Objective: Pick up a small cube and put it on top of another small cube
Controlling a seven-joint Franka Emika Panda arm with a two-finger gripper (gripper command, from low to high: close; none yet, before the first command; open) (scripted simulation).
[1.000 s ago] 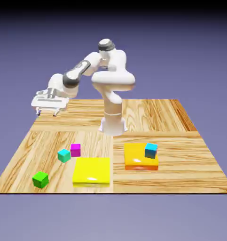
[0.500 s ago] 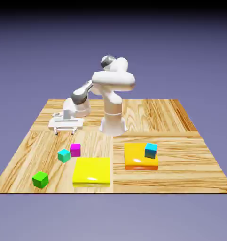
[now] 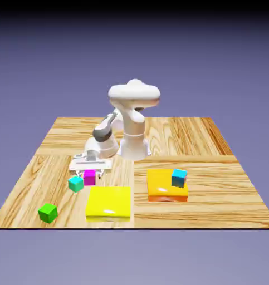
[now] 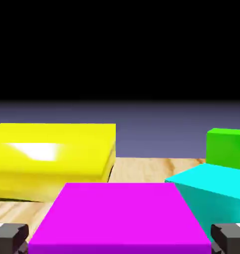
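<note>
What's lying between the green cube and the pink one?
The teal cube lies between the green and pink cubes, as the exterior view shows.

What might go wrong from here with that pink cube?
The teal cube sits close beside the magenta cube, so a fingertip could knock it as the gripper lifts or shifts. The yellow block is also near; a low sideways move might clip it.

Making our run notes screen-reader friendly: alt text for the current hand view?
Gripper open at a magenta cube, large at bottom center. Beyond it on the wooden table: a flat yellow block at left, a teal cube at right, and a green cube farther back.
</note>
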